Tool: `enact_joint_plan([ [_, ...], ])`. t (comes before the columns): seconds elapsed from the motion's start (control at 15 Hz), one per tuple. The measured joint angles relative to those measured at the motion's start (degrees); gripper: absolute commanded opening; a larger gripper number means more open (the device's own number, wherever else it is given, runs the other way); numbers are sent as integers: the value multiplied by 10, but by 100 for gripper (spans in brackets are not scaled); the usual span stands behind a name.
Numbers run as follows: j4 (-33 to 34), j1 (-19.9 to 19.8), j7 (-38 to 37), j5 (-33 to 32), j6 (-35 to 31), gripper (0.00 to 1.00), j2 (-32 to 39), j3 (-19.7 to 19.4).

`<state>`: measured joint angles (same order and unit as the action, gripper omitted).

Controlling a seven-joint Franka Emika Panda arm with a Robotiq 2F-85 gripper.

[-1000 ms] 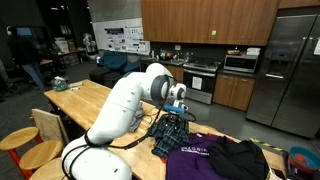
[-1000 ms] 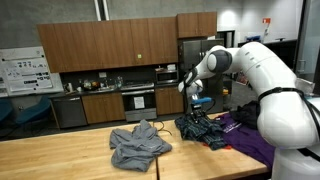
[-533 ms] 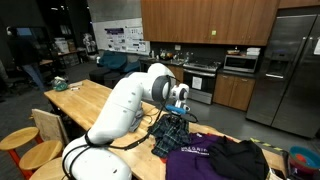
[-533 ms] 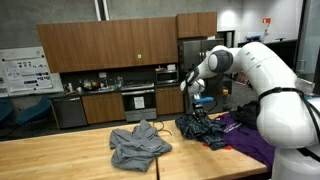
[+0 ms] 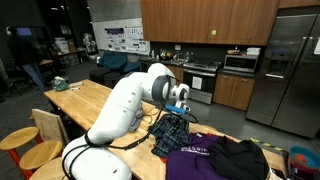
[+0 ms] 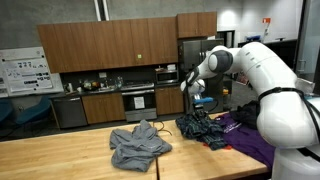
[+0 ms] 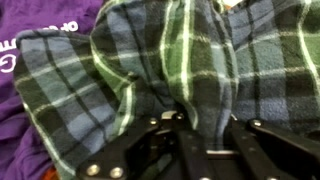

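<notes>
A green and blue plaid cloth (image 7: 150, 60) fills the wrist view and is pinched between the jaws of my gripper (image 7: 205, 130). In both exterior views the gripper (image 5: 178, 107) (image 6: 196, 102) hangs just above the wooden table and the plaid cloth (image 5: 171, 131) (image 6: 200, 127) is drawn up into a peak under it, its lower part resting on the pile. A purple garment with white lettering (image 5: 200, 155) (image 7: 25, 35) lies beside and partly under the plaid cloth.
A grey garment (image 6: 138, 145) lies crumpled in an exterior view, apart from the pile. A black garment (image 5: 240, 158) lies on the purple one. The long wooden table (image 5: 95, 100) has wooden chairs (image 5: 42, 132) beside it. Kitchen cabinets and appliances stand behind.
</notes>
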<state>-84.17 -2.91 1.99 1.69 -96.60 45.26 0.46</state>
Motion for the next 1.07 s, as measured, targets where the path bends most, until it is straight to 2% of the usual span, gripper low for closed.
enact_joint_plan([
  [0.67, -1, -24, -46, 55, 0, 5, 9, -23],
  [1.07, -2, -51, -61, 57, 0, 5, 8, -52],
])
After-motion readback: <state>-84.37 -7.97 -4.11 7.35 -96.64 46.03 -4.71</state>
